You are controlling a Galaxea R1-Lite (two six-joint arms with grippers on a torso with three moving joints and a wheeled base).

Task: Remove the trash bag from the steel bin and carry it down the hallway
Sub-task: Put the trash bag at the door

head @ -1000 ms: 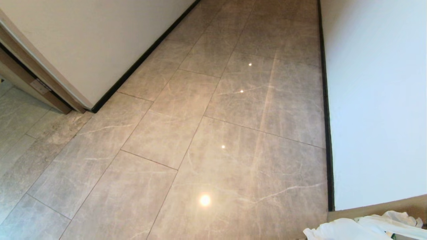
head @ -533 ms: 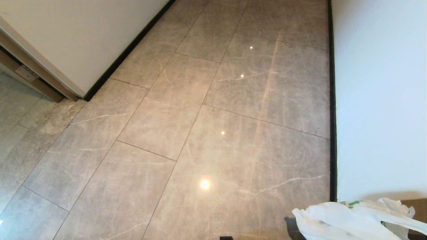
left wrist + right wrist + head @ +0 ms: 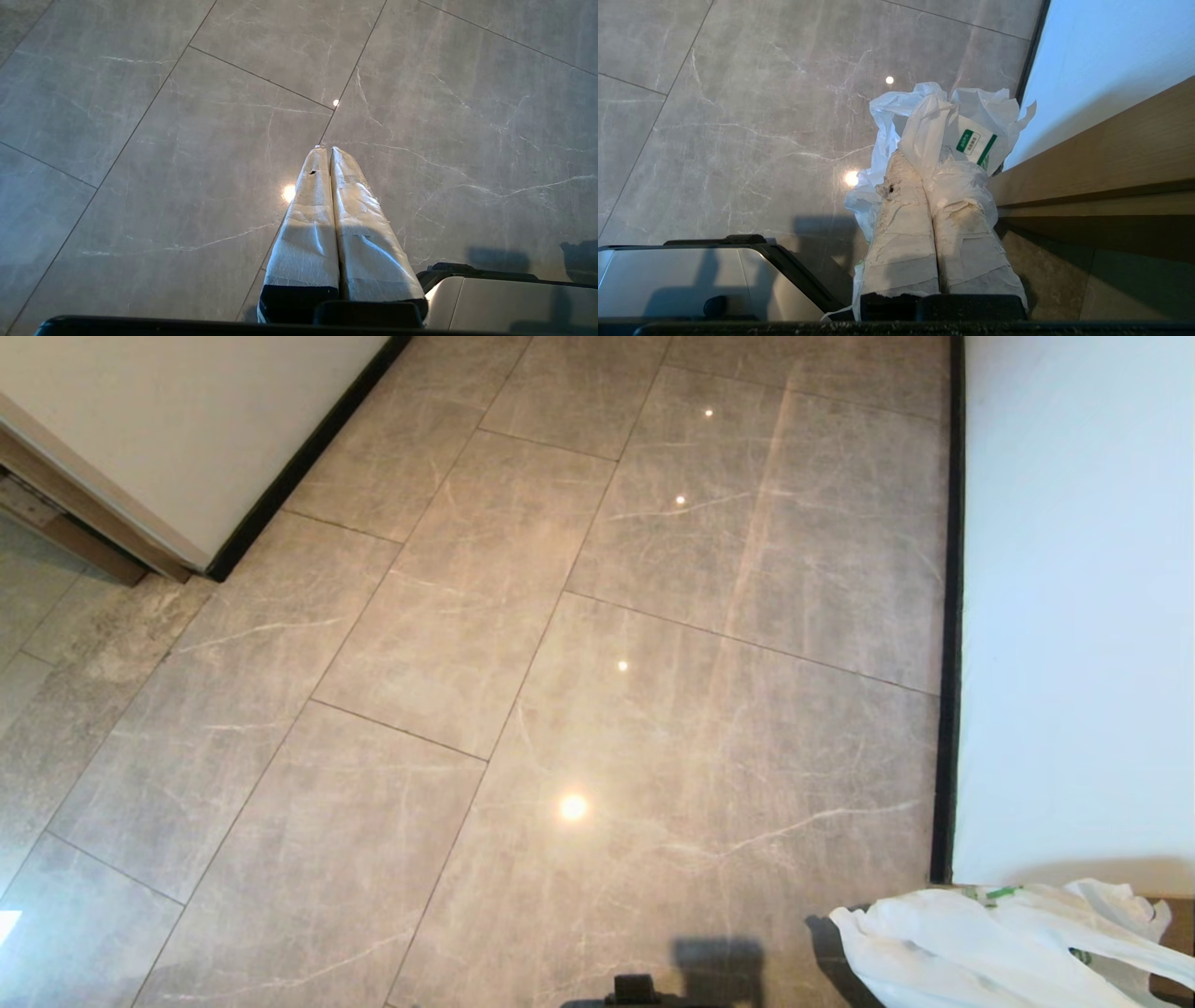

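Downward tilt reveals more trash bag [image 3: 990,943], edge-cropped; right end effector [image 3: 920,175] pinches it; left end effector [image 3: 325,151] closed, empty.

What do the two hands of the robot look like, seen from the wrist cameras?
The left hand has two long tapering fingers wrapped in wrinkled white tape, black at the base. The right hand is built alike, but its white wrapping is dirtier and frayed, with a small dark hole on one finger.
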